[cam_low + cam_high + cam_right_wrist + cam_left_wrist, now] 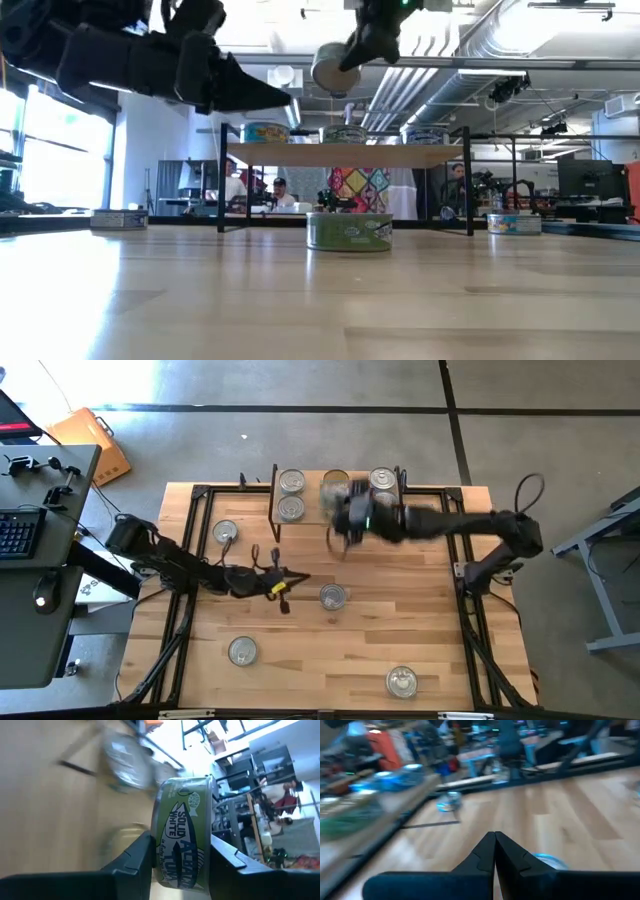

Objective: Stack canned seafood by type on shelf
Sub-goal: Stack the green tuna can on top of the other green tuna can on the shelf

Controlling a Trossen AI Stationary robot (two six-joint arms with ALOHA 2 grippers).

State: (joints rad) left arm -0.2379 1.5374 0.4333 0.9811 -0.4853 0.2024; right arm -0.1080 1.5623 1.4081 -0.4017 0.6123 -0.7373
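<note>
You get one camera straight above the worktop point(300, 650), one at its surface looking level toward the shelf point(345, 155) and room, and one close behind each gripper, with the overhead and level views sharing that shelf and the green tin point(349, 231).

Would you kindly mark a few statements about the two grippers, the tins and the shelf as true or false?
1. The right gripper holds a green-labelled tin. True.
2. The left gripper is wide open. False: its fingers are shut, with nothing between them.
3. The shelf carries no tins. False: several tins stand on it.
4. A green tin stands on the table in front of the shelf. True.
5. The held tin rests on the table. False: it hangs in the air above the shelf.
</note>
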